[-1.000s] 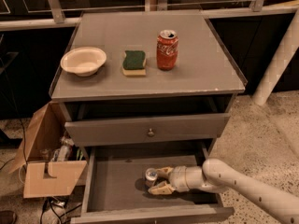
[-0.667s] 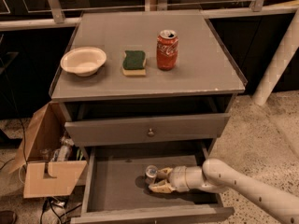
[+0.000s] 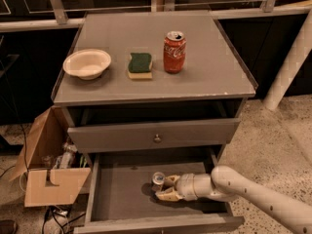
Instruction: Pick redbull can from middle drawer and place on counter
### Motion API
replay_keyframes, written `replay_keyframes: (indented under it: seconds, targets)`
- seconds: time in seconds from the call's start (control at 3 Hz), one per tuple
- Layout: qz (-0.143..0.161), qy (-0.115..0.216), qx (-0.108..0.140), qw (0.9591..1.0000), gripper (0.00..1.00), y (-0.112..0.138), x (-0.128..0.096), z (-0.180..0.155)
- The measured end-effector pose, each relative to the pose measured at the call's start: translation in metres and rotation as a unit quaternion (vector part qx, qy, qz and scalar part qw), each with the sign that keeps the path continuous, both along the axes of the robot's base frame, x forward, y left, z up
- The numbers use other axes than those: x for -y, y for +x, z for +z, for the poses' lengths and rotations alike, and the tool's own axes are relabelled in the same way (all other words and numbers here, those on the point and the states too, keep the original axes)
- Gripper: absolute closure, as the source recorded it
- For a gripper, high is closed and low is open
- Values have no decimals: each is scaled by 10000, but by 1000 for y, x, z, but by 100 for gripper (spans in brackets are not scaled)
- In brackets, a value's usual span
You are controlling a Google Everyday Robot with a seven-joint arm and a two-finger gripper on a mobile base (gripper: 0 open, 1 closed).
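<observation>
Next to nothing has moved since a second ago: my arm (image 3: pixel 243 186) still reaches in from the right, and my jaws are still low inside the open drawer (image 3: pixel 117 194), right at the can (image 3: pixel 158 179), below the front edge of the table (image 3: pixel 209 77). The can stands upright on the drawer floor, near the middle, its shiny top showing. My jaws are set about its right side, and they are clenched on it.

So I judge the task to be at its early part. The reach into the drawer is done and I am lined up on the can. The lift has not begun, since the can still sits on the drawer floor. What is left is nearly everything that counts: the rise clear of the drawer wall and of the drawer front (image 3: pixel 156 135) above, and the set-down on the table.

Up there the bowl (image 3: pixel 87 63) is near the left edge, and the sponge (image 3: pixel 140 65) and the red can (image 3: pixel 174 52) stand about mid-table. The bare grey toward the right edge and the front right corner looks to me the best place to put it
</observation>
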State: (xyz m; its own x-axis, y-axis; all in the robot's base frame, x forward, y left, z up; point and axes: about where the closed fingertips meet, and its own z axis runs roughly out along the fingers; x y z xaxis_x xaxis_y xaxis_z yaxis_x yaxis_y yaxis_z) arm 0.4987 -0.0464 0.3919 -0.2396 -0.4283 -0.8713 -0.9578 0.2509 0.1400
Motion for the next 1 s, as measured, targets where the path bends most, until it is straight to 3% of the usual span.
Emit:
replay_keyframes:
  seconds: [0.33,1.0]
  targets:
    - [-79,-46,119,9999,100,-3,-5,14]
    - [-371,-194,668,9969,100,-19,-14,83]
